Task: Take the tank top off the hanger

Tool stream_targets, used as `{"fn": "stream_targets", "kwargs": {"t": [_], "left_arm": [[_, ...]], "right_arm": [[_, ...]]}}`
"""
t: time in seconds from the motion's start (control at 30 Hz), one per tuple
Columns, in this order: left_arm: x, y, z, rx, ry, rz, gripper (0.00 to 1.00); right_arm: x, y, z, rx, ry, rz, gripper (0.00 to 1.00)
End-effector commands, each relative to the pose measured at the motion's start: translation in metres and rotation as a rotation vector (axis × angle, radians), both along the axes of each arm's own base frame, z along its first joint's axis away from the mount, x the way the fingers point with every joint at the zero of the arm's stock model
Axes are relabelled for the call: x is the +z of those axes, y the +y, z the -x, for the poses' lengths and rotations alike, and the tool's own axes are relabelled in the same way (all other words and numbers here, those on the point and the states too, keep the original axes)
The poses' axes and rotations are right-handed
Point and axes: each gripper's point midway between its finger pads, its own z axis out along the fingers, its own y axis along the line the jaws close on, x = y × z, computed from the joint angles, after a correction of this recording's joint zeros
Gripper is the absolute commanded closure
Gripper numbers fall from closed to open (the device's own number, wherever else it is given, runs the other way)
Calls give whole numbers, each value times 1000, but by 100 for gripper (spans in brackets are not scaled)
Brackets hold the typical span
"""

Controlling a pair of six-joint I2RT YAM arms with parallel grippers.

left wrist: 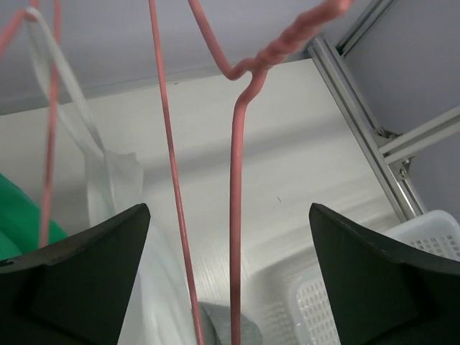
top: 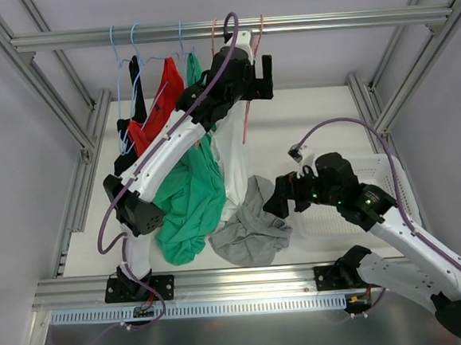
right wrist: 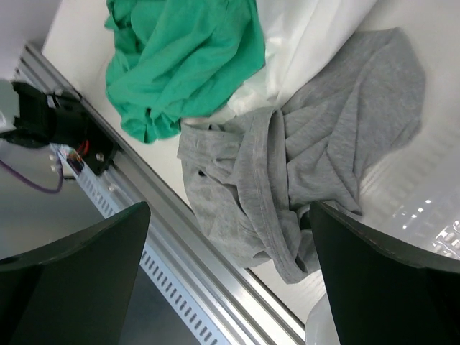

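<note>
A grey tank top lies crumpled on the table near the front edge, off any hanger; it also shows in the right wrist view. A bare pink hanger hangs from the top rail. In the left wrist view its wires run between the fingers of my left gripper, which is open and not touching them. My left gripper is raised near the rail. My right gripper is open and empty well above the grey tank top's right edge, as the right wrist view shows.
A white garment hangs on another pink hanger beside a green one; red and black garments hang further left. A white basket stands on the right. An aluminium rail borders the table front.
</note>
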Motion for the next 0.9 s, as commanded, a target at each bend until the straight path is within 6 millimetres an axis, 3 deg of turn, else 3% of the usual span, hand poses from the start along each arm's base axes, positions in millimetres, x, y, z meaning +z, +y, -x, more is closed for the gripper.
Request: {"fn": "stream_targets", "kwargs": {"t": [0.0,0.03,0.07,0.17,0.23,0.27,0.3,0.37,0.43,0.47,0.53,0.57,0.6,0.67,0.73,0.77,0.8,0.83,0.87], "left_arm": [[77,22,45,-12,-111,82,1],[87,20,58,-28,-139,74,1],[110,33,73,-11,-179,95,1],[121,43,106,-9,-219,58,1],[121,71,126,38,-229,41,1],[133,90,142,40,-242,80,1],[111,90,147,21,-205,53,1],[115,107,164,2,-209,89,1],[94,106,177,-56,-166,86,1],[101,117,189,-73,-176,125,1],[76,127,203,-98,-142,105,1],[85,136,208,-90,-160,131,1],[69,140,210,-82,-144,109,1],[70,164,219,-44,-163,130,1],[54,175,224,-31,-154,118,1],[52,185,232,-34,-163,133,1],[51,190,236,-34,-165,143,1],[50,195,239,-35,-169,152,1],[50,204,247,-41,-180,174,1]], "right_arm": [[5,29,7,180,-39,3,1],[1,29,2,168,-51,46,1],[3,35,3,214,-84,83,0],[-29,35,-4,218,-53,274,0],[-43,34,-12,198,-49,375,1],[-58,38,-10,217,-21,421,0],[-67,40,-9,222,-14,450,0],[-90,42,-8,215,4,530,1],[-111,45,-6,210,29,568,0],[-130,50,-2,227,53,598,0],[-163,50,3,232,109,659,0],[-164,50,6,229,113,662,0],[-179,51,7,230,132,688,1],[-192,55,10,216,153,690,1],[-198,55,13,211,152,703,20],[-196,57,13,204,144,691,56],[-183,59,9,188,109,660,73],[-173,60,7,174,85,636,97],[-163,57,9,156,81,613,100]]}}
